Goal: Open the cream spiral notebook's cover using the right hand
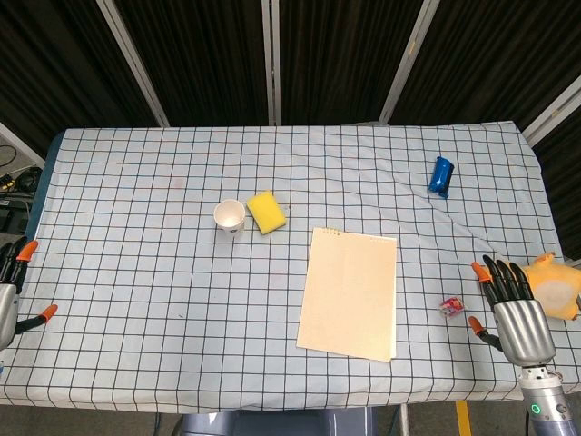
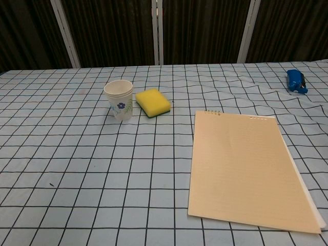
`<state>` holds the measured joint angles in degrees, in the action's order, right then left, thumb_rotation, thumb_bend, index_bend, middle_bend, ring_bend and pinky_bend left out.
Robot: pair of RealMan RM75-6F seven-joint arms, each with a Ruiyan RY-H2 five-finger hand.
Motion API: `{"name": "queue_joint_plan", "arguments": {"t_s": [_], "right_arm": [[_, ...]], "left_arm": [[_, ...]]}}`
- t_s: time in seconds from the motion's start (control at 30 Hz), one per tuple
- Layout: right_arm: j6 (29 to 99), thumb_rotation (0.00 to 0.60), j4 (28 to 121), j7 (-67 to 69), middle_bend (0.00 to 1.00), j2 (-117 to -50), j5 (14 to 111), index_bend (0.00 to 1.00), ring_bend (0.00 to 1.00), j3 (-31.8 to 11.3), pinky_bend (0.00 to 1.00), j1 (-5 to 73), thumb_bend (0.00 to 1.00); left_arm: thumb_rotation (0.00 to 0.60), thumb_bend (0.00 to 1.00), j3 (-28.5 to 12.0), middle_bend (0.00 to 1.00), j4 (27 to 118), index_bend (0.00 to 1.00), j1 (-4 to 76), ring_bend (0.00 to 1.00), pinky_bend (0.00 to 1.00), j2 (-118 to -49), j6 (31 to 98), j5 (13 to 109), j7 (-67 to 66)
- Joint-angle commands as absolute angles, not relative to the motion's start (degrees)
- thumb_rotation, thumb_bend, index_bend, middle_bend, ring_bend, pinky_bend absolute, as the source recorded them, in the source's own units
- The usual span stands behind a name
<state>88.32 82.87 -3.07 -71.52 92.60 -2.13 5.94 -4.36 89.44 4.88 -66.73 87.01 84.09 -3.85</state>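
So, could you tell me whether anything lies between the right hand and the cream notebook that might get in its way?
Only a small red-and-pink wrapped item lies on the cloth between the right hand and the cream spiral notebook, closer to the hand. It is low and flat, so the hand could probably pass over it. The cover itself is bare.

The robot's left hand [image 1: 11, 291] is cut off by the head view's left edge, so only orange-tipped fingers and part of a metal palm show, and the chest view shows neither hand. Just beyond the right hand [image 1: 517, 313], a soft yellow-and-white object [image 1: 556, 283] runs off the right edge and cannot be identified. Just left of that hand, a small pink-and-red wrapped item [image 1: 450, 307] is too small to make out.
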Motion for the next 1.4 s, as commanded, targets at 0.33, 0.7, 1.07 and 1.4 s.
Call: {"name": "queue_joint_plan", "arguments": {"t_s": [0.33,0.7,1.07,1.4], "right_arm": [[88.0,0.6,83.0,-3.4,0.0,-71.6,93.4,0.03,0.0,-1.4,0.0,5.9,0.17],[81.9,0.6,84.5,-6.9,0.0,-74.8,96.6,0.03,0.0,3.1,0.0,7.3,0.19],[78.2,0.6,84.0,-9.9,0.0,-78.5,97.4,0.05,0.0,5.0,0.0,8.2,0.24],[73.9,0.6,84.7,-12.9,0.0,-81.9,97.8,0.05,0.0,6.7,0.0,9.2,0.2]], "left_arm": [[0.6,0.14,-4.2,0.0,89.9,0.0,4.8,0.0,0.0,-66.7,87.6,84.6,-4.3],[0.6,0.14,-4.8,0.0,90.1,0.0,4.7,0.0,0.0,-66.0,87.6,83.8,-2.6],[0.6,0.14,-4.6,0.0,90.6,0.0,4.7,0.0,0.0,-65.8,87.8,84.4,-2.8],[0.6,0.14,-4.8,0.0,90.7,0.0,4.8,0.0,0.0,-65.8,87.9,84.5,-2.5]]}}
